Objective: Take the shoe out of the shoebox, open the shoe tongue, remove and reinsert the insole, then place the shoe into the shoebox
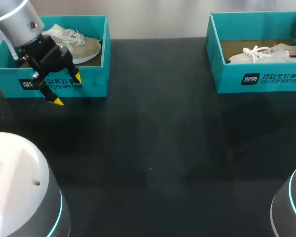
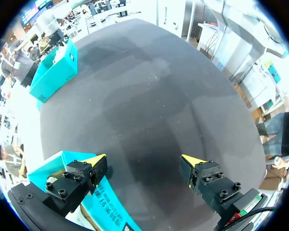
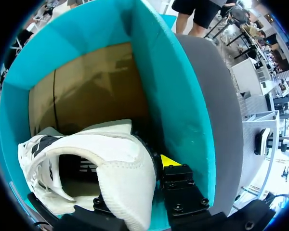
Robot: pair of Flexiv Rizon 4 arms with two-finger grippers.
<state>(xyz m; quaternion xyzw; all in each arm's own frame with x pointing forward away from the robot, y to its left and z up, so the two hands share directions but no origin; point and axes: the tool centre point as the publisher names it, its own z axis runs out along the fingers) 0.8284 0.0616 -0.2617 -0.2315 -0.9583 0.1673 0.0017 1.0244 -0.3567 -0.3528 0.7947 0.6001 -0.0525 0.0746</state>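
Two teal shoeboxes stand at the far side of the black table, one at the left and one at the right, well apart. The right box holds a white shoe lying on its sole, its long axis running left to right along the box, with the laced front toward the left and the heel toward the right. In the right wrist view this white shoe shows its open heel end close up, and the right gripper sits down inside the right box, hard against the heel, one finger between the shoe and the box wall. It is clamped on the heel, and the shoe covers part of it. The left box holds a beige shoe with white laces, its toe pointing right, partly hidden by the left arm. The left gripper hangs over the near wall of that box with its jaws spread wide and nothing between them. In the left wrist view, one side of the left gripper is over the left box and the other over bare table.
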